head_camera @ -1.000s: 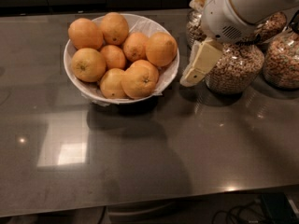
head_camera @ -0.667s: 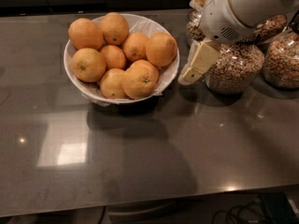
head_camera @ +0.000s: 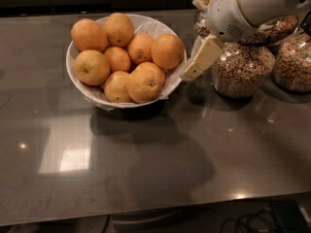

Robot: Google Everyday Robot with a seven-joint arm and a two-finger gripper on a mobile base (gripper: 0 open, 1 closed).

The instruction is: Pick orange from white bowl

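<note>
The white bowl (head_camera: 77, 84) stands at the back left of the grey counter and holds several oranges in a heap on crinkled white lining. A large, smooth, deep orange one (head_camera: 167, 51) lies at the bowl's right side, against the rim. A yellower orange with a dark stem dot (head_camera: 91, 67) lies at the left. One with a star-like stem mark (head_camera: 144, 85) lies at the front. My gripper (head_camera: 190, 72) hangs from the white arm at the upper right. Its cream tip is just outside the bowl's right rim, beside the deep orange fruit, and holds nothing that I can see.
Glass jars of cereal (head_camera: 242, 69) stand right behind the gripper at the back right, with another (head_camera: 294, 64) at the far right edge. The counter's front edge runs along the bottom, with cables (head_camera: 252, 222) below it.
The gripper has moved a little left, closer to the bowl's right rim. The bowl and oranges have not moved.
</note>
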